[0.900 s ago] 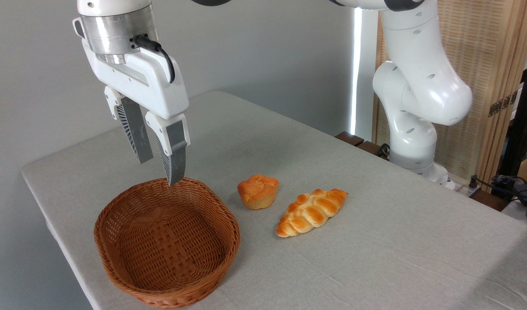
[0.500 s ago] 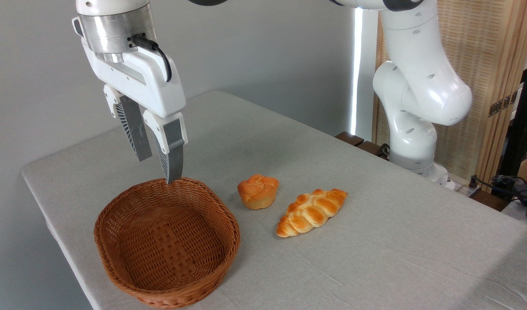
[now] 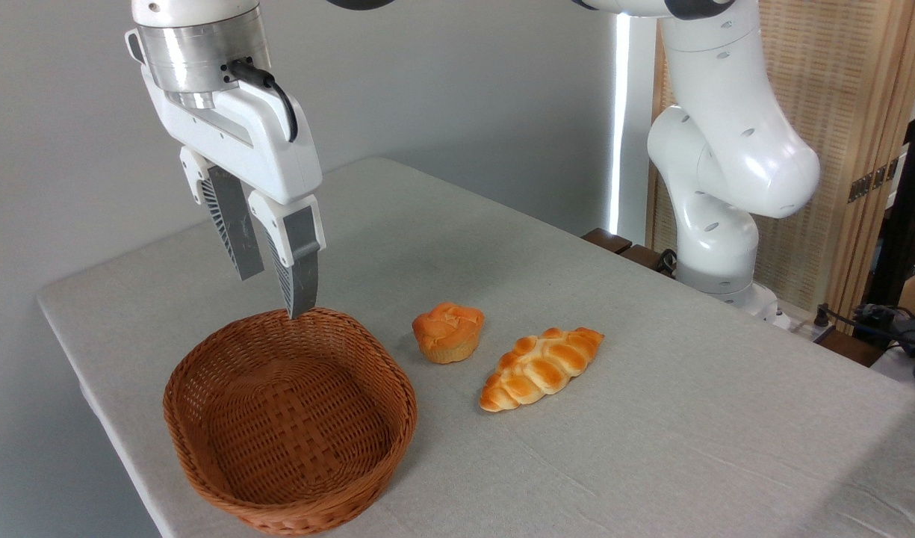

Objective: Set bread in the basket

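A white robot arm (image 3: 726,149) rises from its base at the far right of the grey cloth-covered table (image 3: 651,448) and arches out of sight overhead, coming back down at upper left with its white two-finger gripper (image 3: 274,293). The two grey ribbed fingers (image 3: 233,232) point downward with a clear gap between them, spread apart and holding nothing. The tip of the nearer finger is lined up in the picture with the far rim of the oval brown woven wicker basket (image 3: 225,478), at about twelve o'clock on that rim; whether it touches the weave I cannot tell.

The basket sits at the front left of the table, low-sided, its woven floor bare. The small round muffin-shaped bun (image 3: 447,332), orange-brown and knotted on top with paler ridged sides, stands upright on the cloth at roughly two o'clock from the basket, near it but not touching. Just beside the bun, at about four o'clock from it, lies a longer braided golden loaf (image 3: 539,367), set slantwise on the table with a narrow strip of cloth between the two. Behind the arm stands a pale bamboo screen (image 3: 838,112).
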Tool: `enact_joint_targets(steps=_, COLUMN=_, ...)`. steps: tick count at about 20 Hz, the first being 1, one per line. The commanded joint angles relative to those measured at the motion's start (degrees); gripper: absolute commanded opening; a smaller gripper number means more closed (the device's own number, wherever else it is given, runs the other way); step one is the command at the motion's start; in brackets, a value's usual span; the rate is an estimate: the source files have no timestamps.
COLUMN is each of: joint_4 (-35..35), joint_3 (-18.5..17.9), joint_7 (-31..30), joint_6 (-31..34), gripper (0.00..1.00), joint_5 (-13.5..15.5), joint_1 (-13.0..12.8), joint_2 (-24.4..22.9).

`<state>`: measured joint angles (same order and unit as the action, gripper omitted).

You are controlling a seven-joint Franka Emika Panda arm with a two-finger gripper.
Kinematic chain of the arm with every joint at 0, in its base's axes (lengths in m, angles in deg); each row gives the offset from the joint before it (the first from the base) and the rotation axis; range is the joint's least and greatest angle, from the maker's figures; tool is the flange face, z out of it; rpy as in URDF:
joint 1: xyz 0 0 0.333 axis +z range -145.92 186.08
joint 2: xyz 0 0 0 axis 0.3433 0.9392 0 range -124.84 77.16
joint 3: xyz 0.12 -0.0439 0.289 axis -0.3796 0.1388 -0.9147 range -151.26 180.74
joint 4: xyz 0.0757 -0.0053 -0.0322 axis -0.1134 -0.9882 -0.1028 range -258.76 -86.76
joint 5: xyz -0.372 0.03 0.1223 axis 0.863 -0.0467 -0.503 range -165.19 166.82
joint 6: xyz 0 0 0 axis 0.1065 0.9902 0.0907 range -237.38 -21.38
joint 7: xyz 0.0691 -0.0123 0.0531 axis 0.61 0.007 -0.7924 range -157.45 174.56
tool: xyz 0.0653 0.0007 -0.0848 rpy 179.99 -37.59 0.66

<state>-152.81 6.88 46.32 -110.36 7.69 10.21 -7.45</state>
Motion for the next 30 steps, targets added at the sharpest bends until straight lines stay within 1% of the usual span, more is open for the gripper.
enact_joint_targets(steps=1, joint_4=-0.6, joint_3=-0.3, joint_7=0.4, joint_6=0.0, gripper=1.0, joint_5=0.6, joint_1=-0.2, joint_2=-0.6)
enact_joint_targets(steps=22, joint_4=-1.3, joint_3=-0.5, joint_7=0.6, joint_6=0.1, gripper=1.0, joint_5=0.5, joint_1=-0.1, joint_2=-0.7)
enact_joint_targets(steps=24, joint_4=-1.3, joint_3=-0.5, joint_7=0.6, joint_6=1.5, gripper=1.0, joint_5=0.5, joint_1=-0.1, joint_2=-0.8)
enact_joint_targets(steps=30, joint_4=-1.4, joint_3=-0.4, joint_7=0.1, joint_6=1.6, gripper=1.0, joint_5=0.4, joint_1=-0.2, joint_2=-0.7)
